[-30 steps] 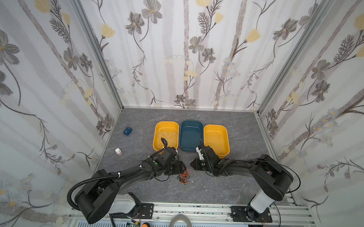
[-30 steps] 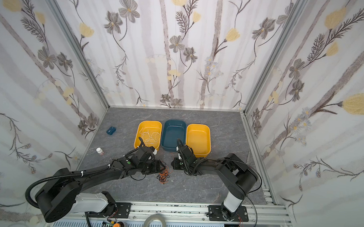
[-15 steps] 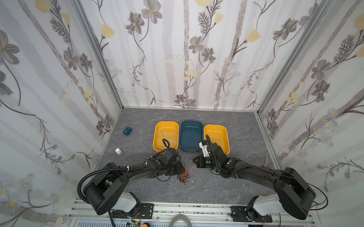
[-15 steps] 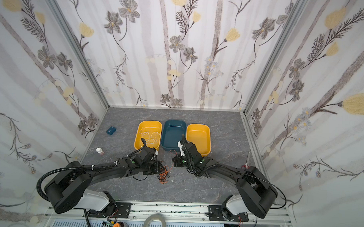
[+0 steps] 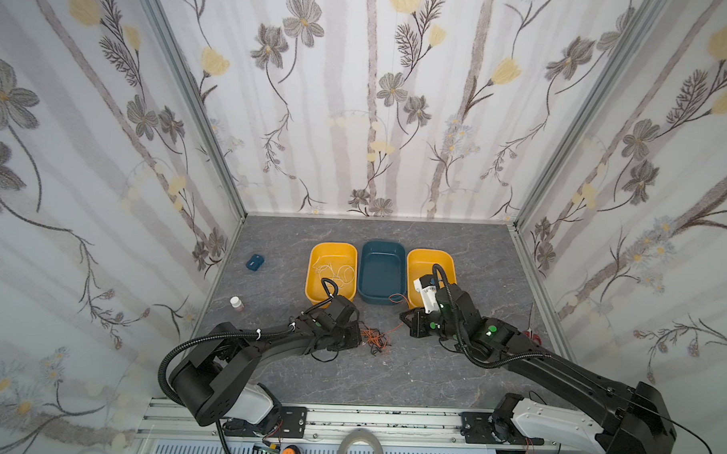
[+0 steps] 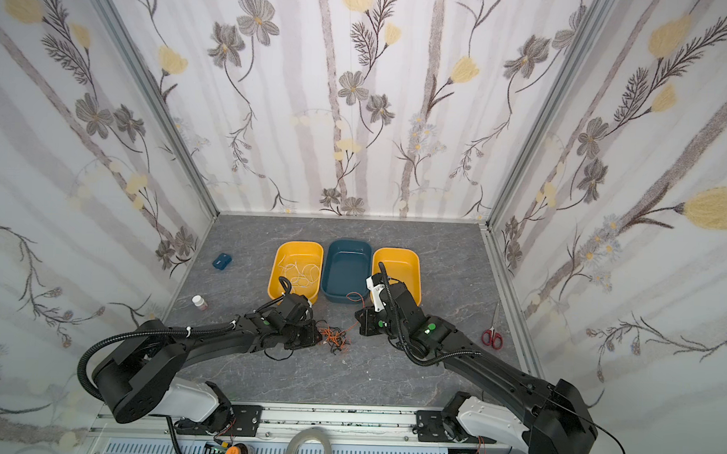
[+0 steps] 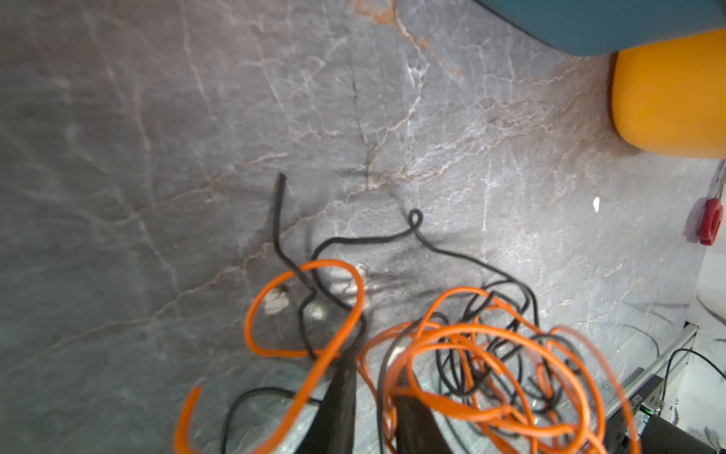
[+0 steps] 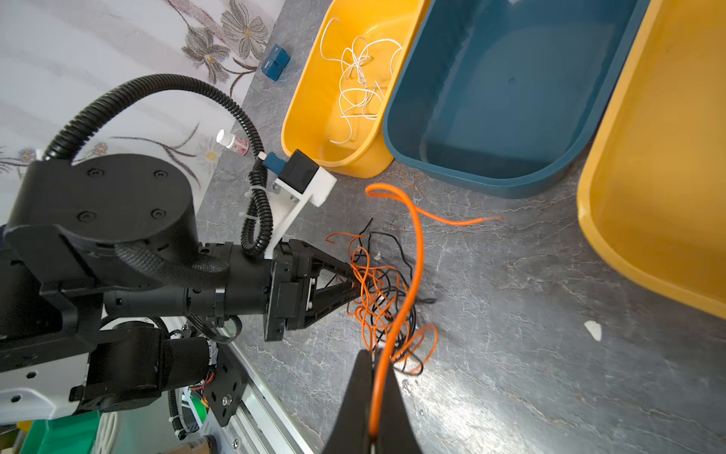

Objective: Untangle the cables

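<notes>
**Tabletop with two arms and cables.** In both top views we see the tangle of orange and black cables lying on the table, in front of three bins and between the two arms. The left gripper lies low with its tips at the tangle's edge. In the left wrist view its fingers stand narrow, with orange and black loops crossing between and around them. We cannot tell whether they pinch any strand. The right gripper is closed on an orange strand. In the right wrist view this strand rises from between the jaws, passes the tangle's edge, bends in a loop just before the blue bin and ends loose on the table. The left bin holds white cables. We see no cable in the blue bin, and the right bin is partly hidden by the right arm. Well apart from the tangle, near the left wall, lie a small blue block and a small bottle. Red-handled scissors lie near the right wall.
</notes>
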`<state>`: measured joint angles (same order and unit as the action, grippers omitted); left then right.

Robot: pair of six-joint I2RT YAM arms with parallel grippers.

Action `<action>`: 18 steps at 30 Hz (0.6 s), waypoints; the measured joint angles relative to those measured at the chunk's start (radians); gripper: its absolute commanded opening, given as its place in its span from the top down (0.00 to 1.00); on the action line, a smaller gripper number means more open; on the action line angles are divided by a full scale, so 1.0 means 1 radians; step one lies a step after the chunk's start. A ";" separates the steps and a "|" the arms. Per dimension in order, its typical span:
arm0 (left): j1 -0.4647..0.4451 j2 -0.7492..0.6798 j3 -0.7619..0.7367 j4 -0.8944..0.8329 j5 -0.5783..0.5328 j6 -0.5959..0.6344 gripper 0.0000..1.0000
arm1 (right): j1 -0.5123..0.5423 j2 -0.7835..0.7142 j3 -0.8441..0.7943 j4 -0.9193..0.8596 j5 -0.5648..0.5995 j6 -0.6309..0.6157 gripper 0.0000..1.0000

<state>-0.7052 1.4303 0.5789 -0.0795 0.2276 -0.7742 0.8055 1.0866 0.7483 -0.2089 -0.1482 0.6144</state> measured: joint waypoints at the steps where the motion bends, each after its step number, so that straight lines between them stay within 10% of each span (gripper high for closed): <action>1: 0.002 -0.008 0.000 -0.007 -0.004 0.000 0.82 | 0.000 -0.014 0.002 -0.021 0.011 -0.010 1.00; 18: 0.033 -0.201 -0.059 -0.109 -0.045 -0.003 0.74 | -0.059 -0.016 0.000 -0.197 0.155 -0.039 1.00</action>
<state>-0.6724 1.2289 0.5198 -0.1890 0.1825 -0.7773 0.7467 1.0706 0.7479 -0.4061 0.0067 0.5751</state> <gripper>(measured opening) 0.260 0.048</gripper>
